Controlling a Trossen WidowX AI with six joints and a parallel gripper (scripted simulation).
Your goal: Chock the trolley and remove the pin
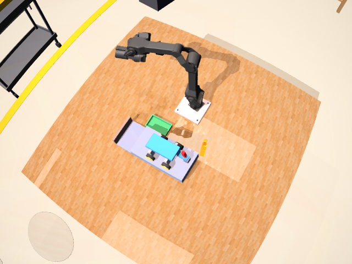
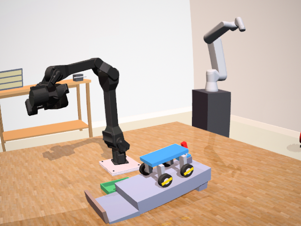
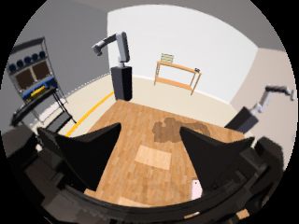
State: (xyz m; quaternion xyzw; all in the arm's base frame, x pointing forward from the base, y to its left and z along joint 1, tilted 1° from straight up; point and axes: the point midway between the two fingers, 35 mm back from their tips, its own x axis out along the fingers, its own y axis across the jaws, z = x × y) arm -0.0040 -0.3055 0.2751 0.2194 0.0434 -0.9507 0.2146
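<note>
The blue trolley [image 1: 161,146] [image 2: 165,154] stands on the grey ramp [image 1: 185,169] [image 2: 138,183], its four black wheels on the slope. The red-headed stop pin [image 1: 183,154] [image 2: 184,145] stands upright in a small block at the trolley's uphill end. The chock [image 1: 203,149] shows yellow and orange beside the ramp's uphill end, away from the wheels; its black base cannot be made out, and the exterior view does not show it. The green tray [image 1: 158,124] [image 2: 109,187] lies empty beside the ramp. My gripper [image 3: 151,128] [image 2: 48,105] is open and empty, high up and far from the trolley.
A brown end board [image 1: 122,130] [image 2: 96,206] stands at the ramp's low end. The arm's white base plate [image 1: 188,113] [image 2: 113,171] lies behind the tray. A black shelf cart [image 1: 25,54] and a wooden bench [image 2: 46,130] stand beyond the wooden floor area.
</note>
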